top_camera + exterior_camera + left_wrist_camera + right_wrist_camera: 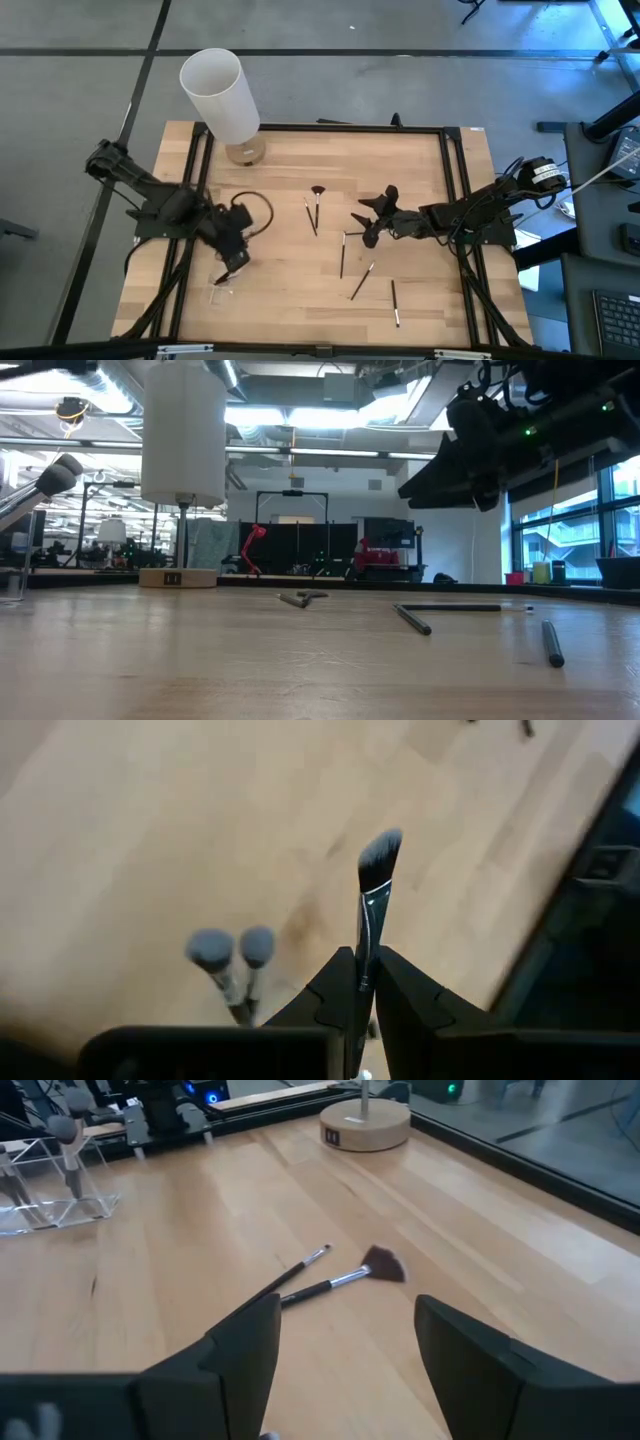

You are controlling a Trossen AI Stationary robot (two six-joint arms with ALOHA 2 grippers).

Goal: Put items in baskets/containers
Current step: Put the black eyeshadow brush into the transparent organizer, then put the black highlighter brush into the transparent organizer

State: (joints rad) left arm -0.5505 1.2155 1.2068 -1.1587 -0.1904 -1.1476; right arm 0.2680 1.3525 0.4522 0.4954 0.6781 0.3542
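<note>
My left gripper (232, 262) hangs over the table's left part, shut on a dark brush with a slanted, pale-tipped head (380, 858). Just near of it stands the transparent cup (222, 290), with two grey-headed brushes (232, 950) upright in it; the right wrist view also shows that cup (50, 1195). My right gripper (347, 1310) is open and well above the table's middle, touching nothing. A fan brush (380, 1265) and a slim brush (300, 1272) lie just ahead of it. Three more brushes (362, 282) lie flat toward the near edge. My left gripper pinches the brush's thin handle (364, 972) between its two fingers. The brush runs along the fingers, its bristle head sticking out past the fingertips. The fingers slant steeply down from above. The brush is lifted clear of the table.
A tall white cylinder (220, 95) on a round tan base (245, 152) stands at the table's far left. A black frame rail (455, 200) runs around the wooden top. Bare wood lies between the cup and the loose brushes.
</note>
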